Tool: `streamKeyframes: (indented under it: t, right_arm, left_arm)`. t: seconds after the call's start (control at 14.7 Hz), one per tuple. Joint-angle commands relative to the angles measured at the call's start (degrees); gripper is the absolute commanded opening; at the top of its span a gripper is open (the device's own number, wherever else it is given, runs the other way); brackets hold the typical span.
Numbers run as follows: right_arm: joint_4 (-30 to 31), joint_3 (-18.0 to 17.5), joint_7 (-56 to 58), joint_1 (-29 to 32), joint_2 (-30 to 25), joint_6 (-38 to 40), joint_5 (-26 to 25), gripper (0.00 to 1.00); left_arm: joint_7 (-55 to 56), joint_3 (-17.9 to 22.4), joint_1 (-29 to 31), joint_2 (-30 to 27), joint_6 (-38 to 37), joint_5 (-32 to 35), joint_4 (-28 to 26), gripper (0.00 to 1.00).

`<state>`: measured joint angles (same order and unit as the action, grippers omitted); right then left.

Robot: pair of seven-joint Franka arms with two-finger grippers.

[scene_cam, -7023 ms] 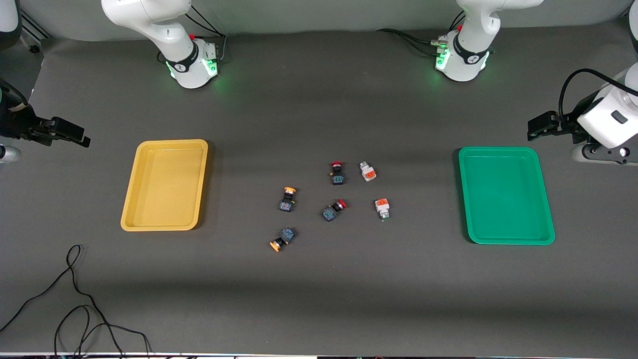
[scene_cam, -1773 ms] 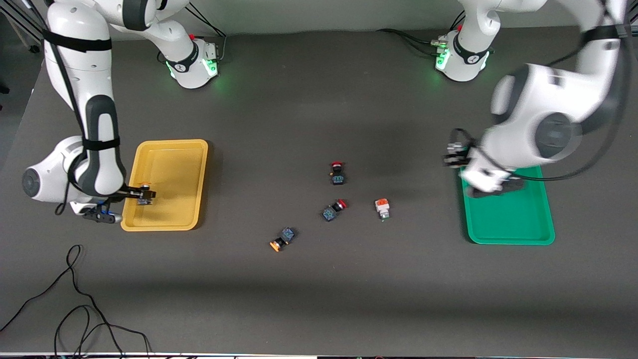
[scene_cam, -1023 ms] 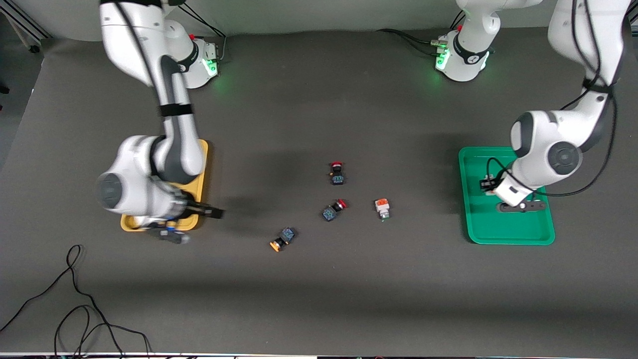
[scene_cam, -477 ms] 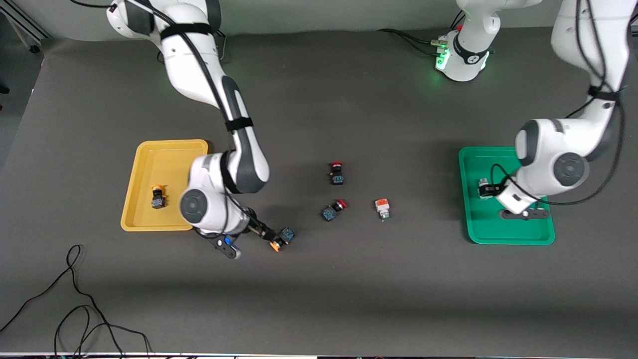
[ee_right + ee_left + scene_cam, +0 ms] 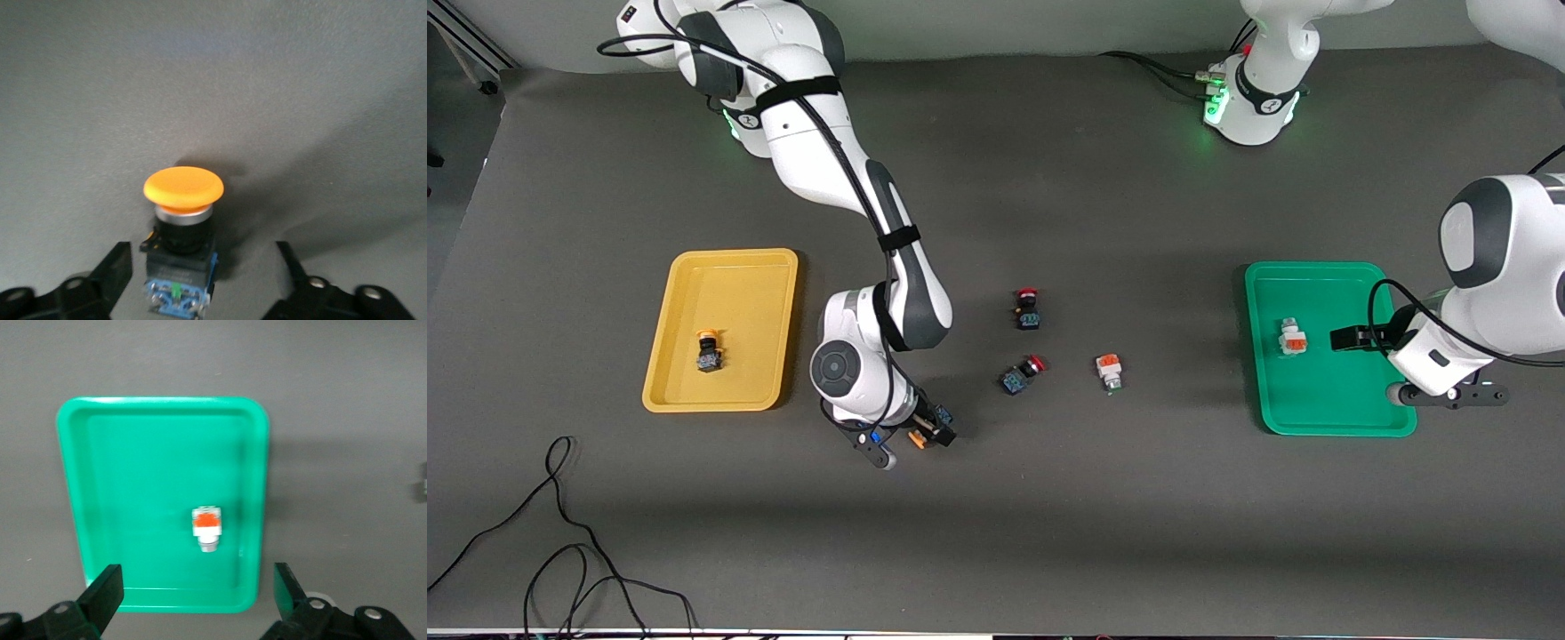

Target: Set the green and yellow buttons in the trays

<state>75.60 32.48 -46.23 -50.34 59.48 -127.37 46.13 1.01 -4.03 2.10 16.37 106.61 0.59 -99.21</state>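
Observation:
A yellow-capped button (image 5: 914, 438) lies on the table between the open fingers of my right gripper (image 5: 935, 428). In the right wrist view its orange-yellow cap (image 5: 183, 188) and black body sit between the fingers (image 5: 115, 270), which stand a little apart from it; my right gripper (image 5: 203, 270) is low at the table. Another yellow-capped button (image 5: 709, 349) lies in the yellow tray (image 5: 769, 267). A white-grey button (image 5: 1292, 338) lies in the green tray (image 5: 1316, 418). My left gripper (image 5: 1347, 339) is open and empty over that tray; its wrist view shows the gripper (image 5: 197, 590), the button (image 5: 206, 528) and the tray (image 5: 133, 487). A second white-grey button (image 5: 1109, 370) lies mid-table.
Two red-capped black switches (image 5: 1029, 308) (image 5: 1021, 373) lie mid-table, near the loose white-grey button. A black cable (image 5: 560, 533) loops on the table near the front camera at the right arm's end.
My right gripper has come down around the yellow-capped button on the table. My left gripper has risen and drawn back from the white-grey button in the green tray toward the left arm's end.

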Motion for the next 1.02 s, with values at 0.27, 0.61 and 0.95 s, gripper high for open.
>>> streamKeyframes:
  t: [0.27, 0.61, 0.95]
  right_arm:
    - [-2.56, -0.49, -0.35, 2.96, -0.05, 0.44, 0.63, 0.00]
    - [1.11, 0.12, 10.60, 10.77, -11.02, 14.30, 0.54, 0.00]
    - [19.63, 8.90, 31.60, 11.49, -26.22, 20.85, -0.86, 0.00]
  left_arm:
    - [20.56, -2.65, -14.64, 3.93, 3.23, -0.85, 2.79, 1.00]
    - [40.98, -2.57, -24.50, 8.67, 9.73, -0.76, 3.15, 1.00]
    - [43.99, -2.57, -26.27, 16.22, 17.91, 0.03, 2.44, 1.00]
